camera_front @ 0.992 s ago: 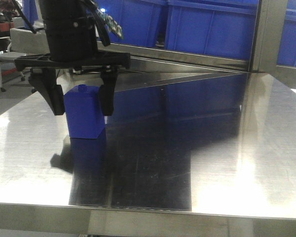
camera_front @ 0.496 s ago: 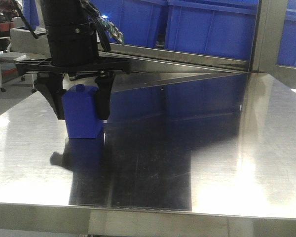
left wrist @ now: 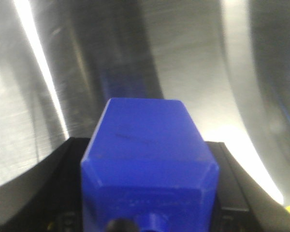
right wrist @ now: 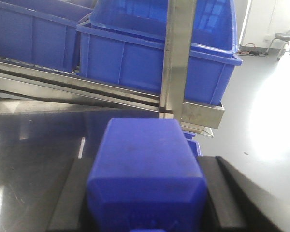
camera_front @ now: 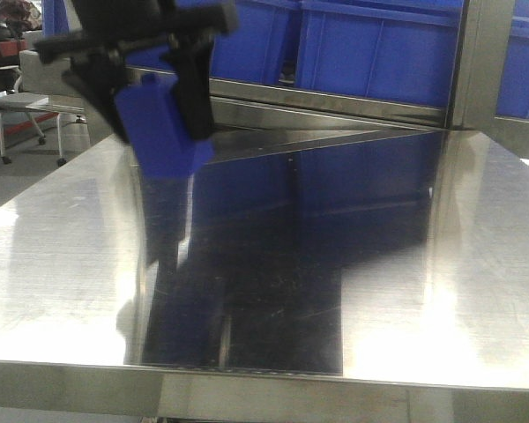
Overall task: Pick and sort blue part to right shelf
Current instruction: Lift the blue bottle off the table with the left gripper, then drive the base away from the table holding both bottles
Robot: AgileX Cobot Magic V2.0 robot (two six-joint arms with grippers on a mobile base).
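Both we find clamped: left gripper [camera_front: 157, 122], tilted over the table [camera_front: 406, 291], on blue block [camera_front: 163, 141]; right gripper [right wrist: 145, 193] on blue part [right wrist: 142, 154].

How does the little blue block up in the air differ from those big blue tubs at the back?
The small dark-blue plastic block is a closed, solid-looking shape; the large blue plastic bins are open-topped containers. The block hangs tilted, clamped in the black tool above the shiny steel table; the bins sit on the steel rack behind it. Both are blue plastic.
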